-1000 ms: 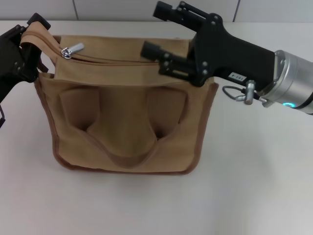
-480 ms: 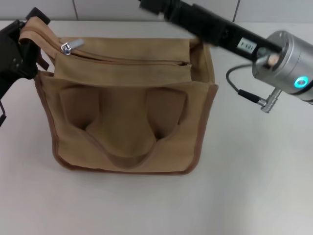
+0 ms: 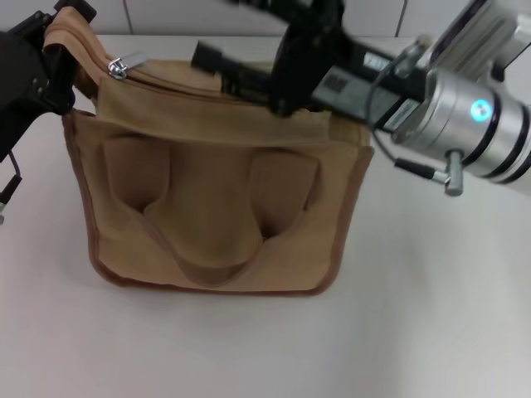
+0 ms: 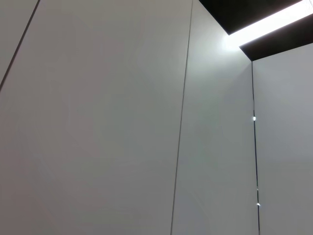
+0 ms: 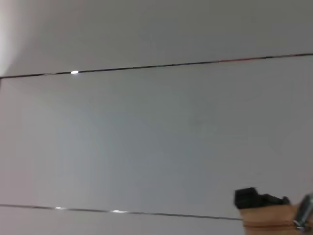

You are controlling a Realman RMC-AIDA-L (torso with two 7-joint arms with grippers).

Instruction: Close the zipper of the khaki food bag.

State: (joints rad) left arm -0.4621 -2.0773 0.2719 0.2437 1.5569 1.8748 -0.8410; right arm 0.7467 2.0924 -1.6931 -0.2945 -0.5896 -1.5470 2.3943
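The khaki food bag stands on the white table in the head view, its handles lying flat on the near side. The zipper runs across its top panel, with the silver pull tab at the left end. My left gripper is shut on the bag's upper left end and holds it up. My right gripper hangs open over the top panel, to the right of the pull tab, apart from it. The right wrist view shows the pull tab and the bag's end at its edge.
The white table extends around the bag. A tiled wall rises behind it. The right arm and its cable reach over the bag's right end. The left wrist view shows wall panels and a bright ceiling light.
My right arm has swung left and turned, bringing its gripper from the bag's right end to over the top panel. The left gripper has kept its hold and risen slightly.
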